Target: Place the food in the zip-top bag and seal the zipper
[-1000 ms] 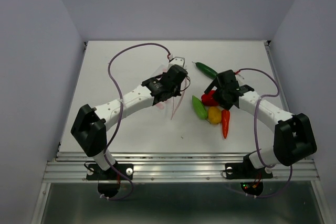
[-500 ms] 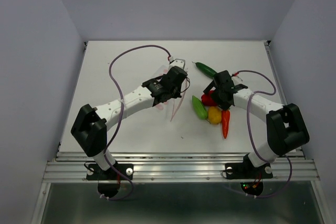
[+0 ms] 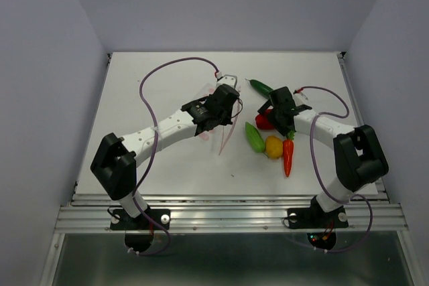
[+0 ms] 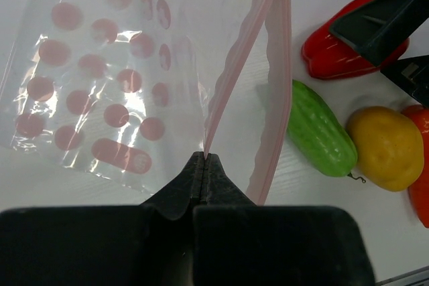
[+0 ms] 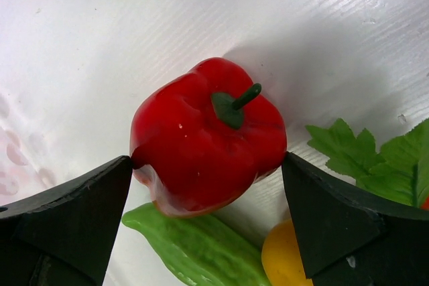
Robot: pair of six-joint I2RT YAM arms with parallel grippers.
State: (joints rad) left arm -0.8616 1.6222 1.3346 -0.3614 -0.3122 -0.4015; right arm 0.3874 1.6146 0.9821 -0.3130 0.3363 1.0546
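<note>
My left gripper (image 3: 228, 106) (image 4: 203, 159) is shut on the pink zipper (image 4: 238, 51) (image 3: 224, 140) of the clear zip-top bag (image 4: 100, 85), holding one lip up so the mouth gapes. My right gripper (image 3: 271, 113) (image 5: 208, 159) is open around the red bell pepper (image 5: 208, 132) (image 3: 265, 122) (image 4: 348, 41), a fingertip touching each side; the pepper rests on the table. Beside it lie the light green pod (image 3: 254, 137) (image 4: 320, 128) (image 5: 201, 249), the yellow-orange piece (image 3: 273, 146) (image 4: 387, 147) and the carrot (image 3: 287, 155). The dark green cucumber (image 3: 261, 88) lies behind.
The white table (image 3: 161, 172) has raised rails along its left and right sides and a metal rail at its near edge. Purple cables (image 3: 151, 75) loop above both arms. The two grippers are close together at the table's middle.
My right gripper has moved left and away from me onto the red bell pepper and now brackets it. My left gripper has stayed put, holding the zipper.
</note>
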